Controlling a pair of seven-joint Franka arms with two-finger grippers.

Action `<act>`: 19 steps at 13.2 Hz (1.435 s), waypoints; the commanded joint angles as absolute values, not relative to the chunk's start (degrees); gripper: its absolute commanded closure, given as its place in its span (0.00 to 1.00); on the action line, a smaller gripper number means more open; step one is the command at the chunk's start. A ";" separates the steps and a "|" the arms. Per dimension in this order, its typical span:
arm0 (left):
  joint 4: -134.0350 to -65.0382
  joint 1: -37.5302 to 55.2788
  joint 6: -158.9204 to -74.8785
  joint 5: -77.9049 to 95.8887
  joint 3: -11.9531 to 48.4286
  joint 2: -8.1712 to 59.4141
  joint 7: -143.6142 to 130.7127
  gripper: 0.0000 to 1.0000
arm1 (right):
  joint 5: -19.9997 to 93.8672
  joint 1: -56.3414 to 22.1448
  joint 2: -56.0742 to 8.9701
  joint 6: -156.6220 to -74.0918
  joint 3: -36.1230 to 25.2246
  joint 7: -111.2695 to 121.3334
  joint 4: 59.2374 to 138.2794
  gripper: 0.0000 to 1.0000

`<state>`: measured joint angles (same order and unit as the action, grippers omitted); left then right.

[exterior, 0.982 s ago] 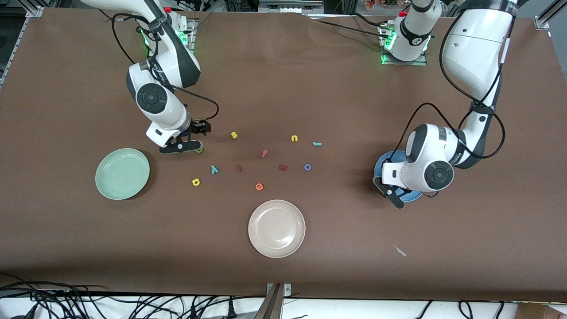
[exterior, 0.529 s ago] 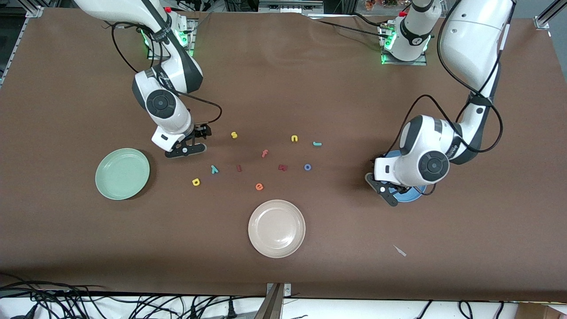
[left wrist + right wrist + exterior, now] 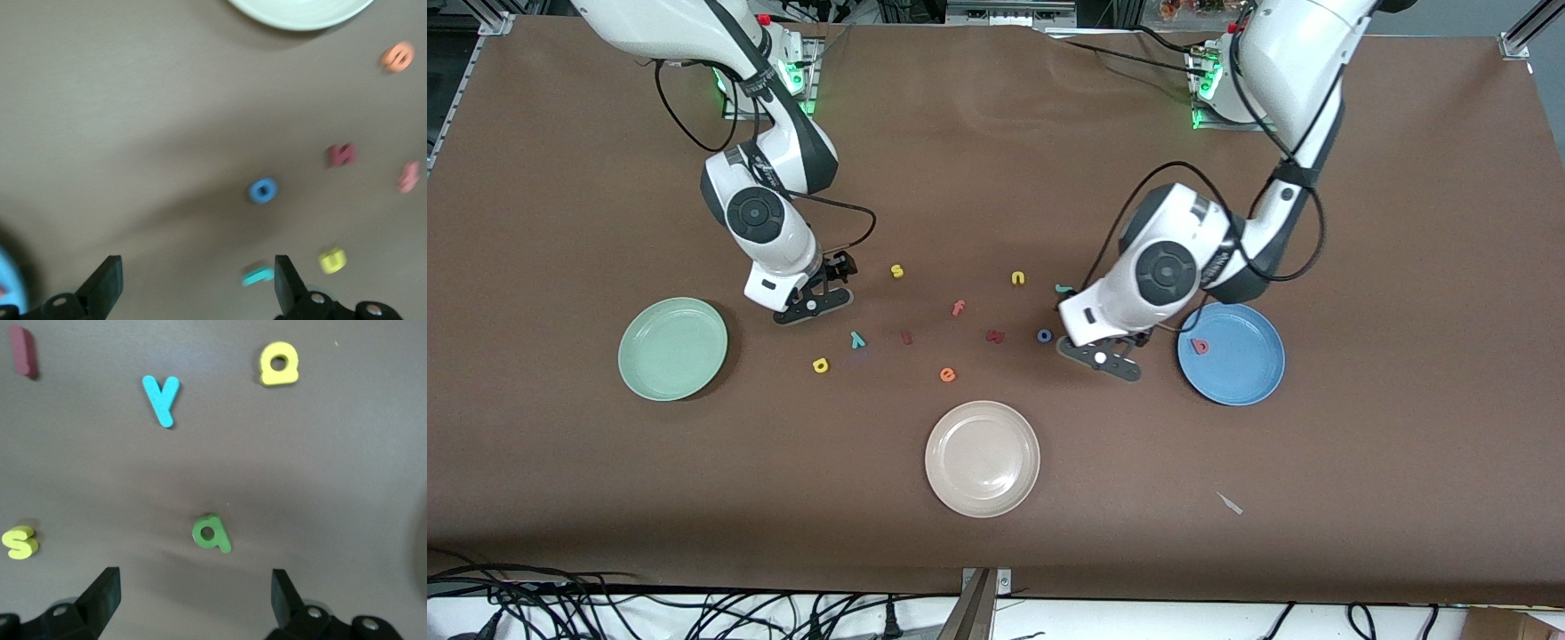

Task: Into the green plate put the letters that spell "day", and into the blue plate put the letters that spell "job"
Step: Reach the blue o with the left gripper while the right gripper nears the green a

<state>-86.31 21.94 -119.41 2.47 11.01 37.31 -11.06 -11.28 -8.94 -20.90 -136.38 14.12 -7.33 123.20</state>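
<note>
The green stemmed letter [image 3: 211, 533] lies on the table under the right gripper [image 3: 811, 304], whose fingers stand spread and empty, with the letter between them in the right wrist view. The teal y [image 3: 857, 339] and the yellow round letter [image 3: 820, 364] lie nearer the front camera than that gripper, the y beside a dark red bar [image 3: 907, 337]. The green plate [image 3: 673, 348] sits toward the right arm's end of the table with nothing in it.

The red b [image 3: 1200, 346] lies in the blue plate [image 3: 1232, 354], toward the left arm's end. The blue o [image 3: 1044, 335] lies on the table just beside the left gripper [image 3: 1100, 358], whose fingers are also spread and grasp nothing. The teal j [image 3: 1063, 288] is farther from the camera than the o, partly hidden by the left arm.

Among the rest, the yellow s [image 3: 896, 271], yellow n [image 3: 1018, 278], salmon f [image 3: 958, 308], a dark red letter [image 3: 995, 336] and the orange e [image 3: 948, 374] lie scattered between the grippers. The cream plate [image 3: 983, 459] sits nearest the camera.
</note>
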 commanded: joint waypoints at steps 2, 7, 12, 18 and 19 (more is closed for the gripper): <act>-78.84 25.14 -123.74 2.99 10.02 46.48 -16.70 0.00 | -12.13 -8.70 -21.36 -137.99 14.15 -1.68 123.66 0.00; -77.43 27.33 -126.12 -1.03 9.76 50.27 -17.40 0.07 | -12.13 -8.26 -22.94 -140.01 13.18 6.05 123.84 0.00; -78.75 27.42 -125.33 -2.20 9.84 50.54 -16.70 0.29 | -12.22 -8.35 -23.73 -146.33 12.13 9.75 126.47 0.08; -79.72 27.42 -125.42 -2.29 9.84 50.98 -16.61 0.57 | -14.68 -8.35 -23.73 -147.30 12.13 9.93 127.35 0.26; -80.41 27.42 -125.42 -2.20 9.93 50.80 -16.61 0.78 | -14.68 -8.35 -23.73 -147.48 12.13 9.93 127.44 0.28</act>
<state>-79.66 26.77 -125.82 -1.06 10.25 50.98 -16.53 -13.73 -8.51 -24.29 -145.81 12.14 9.37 126.02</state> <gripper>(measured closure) 0.520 0.233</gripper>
